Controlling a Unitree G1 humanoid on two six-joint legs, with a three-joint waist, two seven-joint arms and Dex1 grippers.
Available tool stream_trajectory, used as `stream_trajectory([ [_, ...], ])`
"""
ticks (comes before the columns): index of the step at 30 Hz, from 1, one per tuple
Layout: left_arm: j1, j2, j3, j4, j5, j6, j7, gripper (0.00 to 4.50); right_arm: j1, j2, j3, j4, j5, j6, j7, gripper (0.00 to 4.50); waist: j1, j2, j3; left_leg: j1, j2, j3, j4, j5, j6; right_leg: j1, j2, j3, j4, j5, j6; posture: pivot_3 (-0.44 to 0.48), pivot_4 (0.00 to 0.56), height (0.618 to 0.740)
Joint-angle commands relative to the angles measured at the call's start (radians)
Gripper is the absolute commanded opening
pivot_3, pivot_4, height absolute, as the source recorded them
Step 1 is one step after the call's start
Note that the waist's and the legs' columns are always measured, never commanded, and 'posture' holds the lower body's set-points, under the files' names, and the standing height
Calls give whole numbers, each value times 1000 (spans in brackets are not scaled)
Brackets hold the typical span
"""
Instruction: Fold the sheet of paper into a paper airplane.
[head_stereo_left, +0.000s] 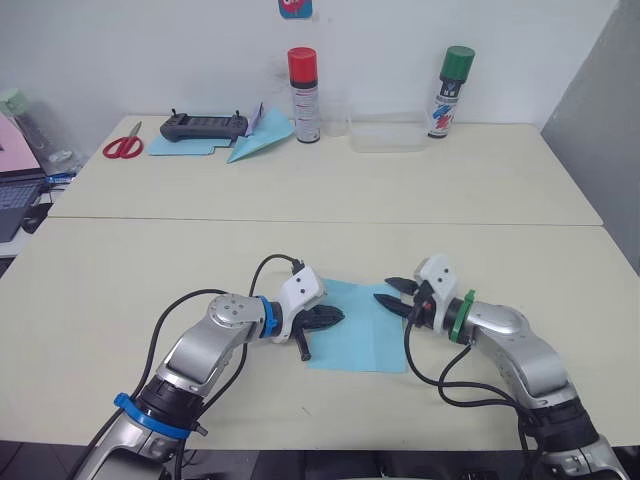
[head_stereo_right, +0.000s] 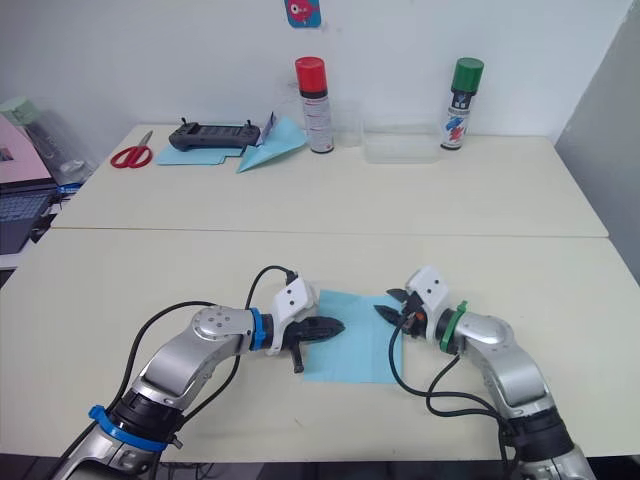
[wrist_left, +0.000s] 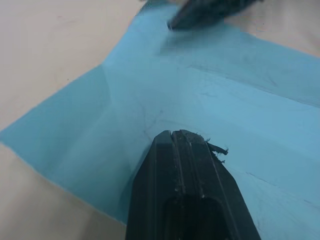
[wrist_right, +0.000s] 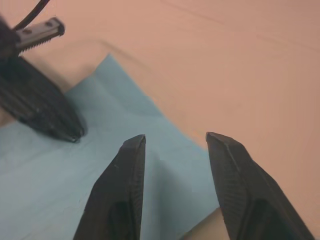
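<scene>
While a white wall backs the beige table (head_stereo_left: 120, 260), the paper (head_stereo_left: 358, 335) lies flat near its front edge. From the left, the left gripper (head_stereo_left: 333, 317) rests on it, fingers pressed together; the right gripper (head_stereo_left: 392, 298), jaws parted, hovers over the paper's right edge.

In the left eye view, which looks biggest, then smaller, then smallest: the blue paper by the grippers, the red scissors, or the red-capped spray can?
1. The sheet of paper, biggest, partly because it lies nearest the camera.
2. The red-capped spray can.
3. The red scissors, smallest; both stand far back, so those two compare fairly.
</scene>
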Motion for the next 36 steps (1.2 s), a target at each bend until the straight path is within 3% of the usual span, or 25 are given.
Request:
stream_trajectory([
  [1, 13, 3, -19, 17, 21, 6, -8, 0, 28, 26, -71, -74, 61, 124, -77, 2016, 0, 0, 0, 0, 0, 0, 0, 0, 0, 0, 0, 0, 0, 0, 0, 0, 150, 740],
  [8, 9, 2, -27, 34, 27, -3, -24, 0, 2, 115, -165, -120, 207, 373, -171, 2016, 0, 0, 0, 0, 0, 0, 0, 0, 0, 0, 0, 0, 0, 0, 0, 0, 150, 740],
  [15, -3, 0, -29, 49, 34, -10, -32, 0, -30, 112, -164, -115, 241, 415, -186, 2016, 0, 0, 0, 0, 0, 0, 0, 0, 0, 0, 0, 0, 0, 0, 0, 0, 150, 740],
  [18, -1, -1, -28, 47, 35, -9, -33, 0, -24, 86, -128, -117, 221, 376, -161, 1413, -1, 0, 0, 0, 0, 0, 0, 0, 0, 0, 0, 0, 0, 0, 0, 0, 150, 740],
  [22, 3, -1, -27, 38, 33, -3, -29, 0, -23, 74, -102, -120, 211, 339, -157, 45, -2, 0, 0, 0, 0, 0, 0, 0, 0, 0, 0, 0, 0, 0, 0, 0, 150, 740],
  [33, 8, 2, -27, 37, 34, -1, -29, 0, -4, -79, 106, -127, 34, 70, -21, 45, -4, 0, 0, 0, 0, 1, 0, 0, 0, 0, 0, 0, 0, 0, 0, 0, 150, 740],
  [36, 4, 2, -26, 44, 35, -4, -30, 0, -4, -78, 125, -125, 28, 54, -8, 45, -4, 0, 0, 0, 0, 0, 0, 0, 0, 0, 0, 0, 0, 0, 0, 0, 150, 740],
])
